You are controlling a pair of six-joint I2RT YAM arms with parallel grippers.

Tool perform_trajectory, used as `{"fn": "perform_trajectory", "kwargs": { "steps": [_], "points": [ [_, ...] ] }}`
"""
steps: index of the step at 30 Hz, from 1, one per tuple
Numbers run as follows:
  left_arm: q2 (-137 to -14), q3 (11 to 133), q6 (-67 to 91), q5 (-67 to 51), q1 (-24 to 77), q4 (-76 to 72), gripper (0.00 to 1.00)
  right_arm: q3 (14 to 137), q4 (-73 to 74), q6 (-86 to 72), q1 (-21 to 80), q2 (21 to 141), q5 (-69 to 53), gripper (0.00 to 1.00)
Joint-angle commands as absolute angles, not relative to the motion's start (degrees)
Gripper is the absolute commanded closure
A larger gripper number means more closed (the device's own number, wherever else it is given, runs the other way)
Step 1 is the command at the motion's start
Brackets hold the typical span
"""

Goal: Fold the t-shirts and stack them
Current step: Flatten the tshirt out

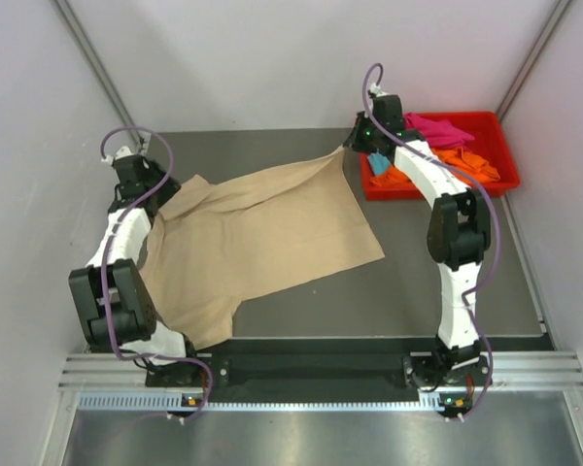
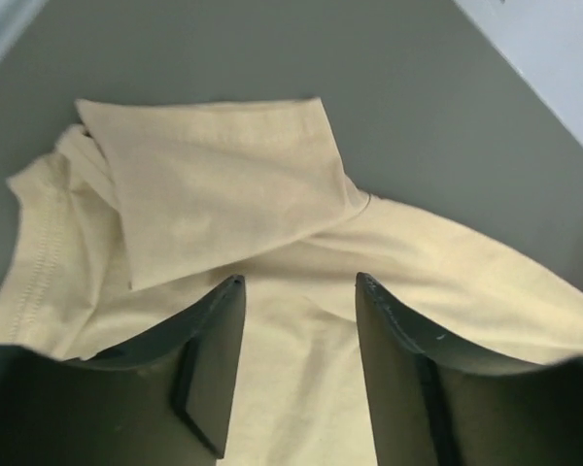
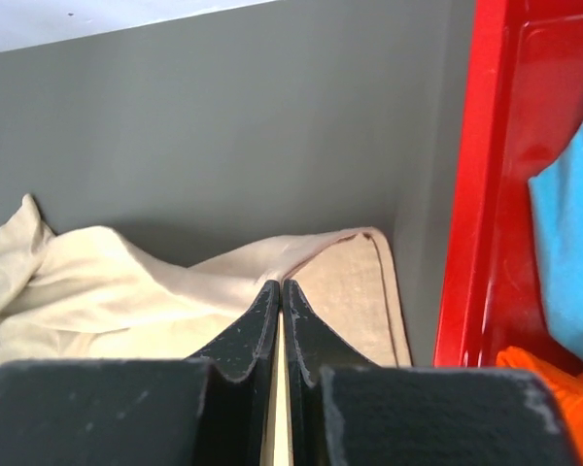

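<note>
The beige t-shirt (image 1: 262, 233) lies spread on the grey table, one sleeve folded over at its far left (image 2: 214, 184). My left gripper (image 1: 148, 187) is open and hovers over that sleeve end of the shirt (image 2: 296, 282), holding nothing. My right gripper (image 1: 355, 144) is shut on the beige shirt's far right corner (image 3: 350, 282), next to the red tray, with cloth pinched between the fingers (image 3: 281, 286). The orange shirt (image 1: 462, 163), the magenta-pink shirt (image 1: 439, 128) and the teal-blue shirt (image 1: 378, 163) lie bunched in the tray.
The red plastic tray (image 1: 496, 121) stands at the back right; its wall (image 3: 476, 175) is just right of my right gripper. White walls close in the table on three sides. Bare grey table shows at the front right (image 1: 389, 301).
</note>
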State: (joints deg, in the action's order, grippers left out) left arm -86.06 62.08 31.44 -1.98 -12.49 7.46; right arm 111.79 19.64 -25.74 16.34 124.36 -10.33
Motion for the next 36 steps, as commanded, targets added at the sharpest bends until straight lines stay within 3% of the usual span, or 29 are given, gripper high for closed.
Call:
{"fn": "perform_trajectory", "kwargs": {
  "steps": [1, 6, 9, 14, 19, 27, 29, 31, 33, 36],
  "points": [
    [-91.0, 64.8, 32.9, -9.8, -13.9, 8.9, 0.45, 110.0, 17.4, -25.7, 16.9, 120.8, -11.5, 0.97],
    [-97.5, 69.6, 31.1, -9.4, -16.5, 11.8, 0.35, 105.3, 17.9, -24.3, 17.1, 118.9, -11.3, 0.88],
    [-102.7, 73.1, 25.4, -7.2, -18.3, 11.9, 0.36, 103.4, 17.9, -23.8, 17.1, 118.0, -12.3, 0.85],
    [-108.9, 77.4, 25.4, -10.7, -21.4, 12.5, 0.51, 101.3, 17.0, -23.3, 17.6, 117.3, -12.9, 0.85],
    [-110.2, 80.9, 27.3, -3.9, -21.3, 20.1, 0.46, 102.0, 17.2, -23.3, 17.5, 117.9, -13.4, 0.86],
    [-113.5, 80.2, 25.6, -7.0, -21.3, 16.3, 0.44, 102.7, 17.7, -23.3, 17.7, 119.0, -14.2, 0.87],
    [-113.9, 81.1, 25.6, -6.9, -21.4, 15.5, 0.49, 102.8, 17.9, -23.4, 17.9, 119.4, -14.2, 0.85],
    [-115.2, 82.2, 25.8, -7.6, -21.3, 16.5, 0.63, 102.9, 18.0, -23.6, 18.2, 119.9, -14.3, 0.81],
    [-115.0, 82.4, 26.1, -8.3, -21.0, 17.7, 0.84, 102.7, 18.0, -23.7, 18.5, 120.1, -14.3, 0.8],
    [-108.2, 77.1, 26.1, -5.6, -19.1, 16.6, 0.98, 102.7, 18.2, -23.7, 19.1, 120.6, -14.2, 0.8]
  ]
}}
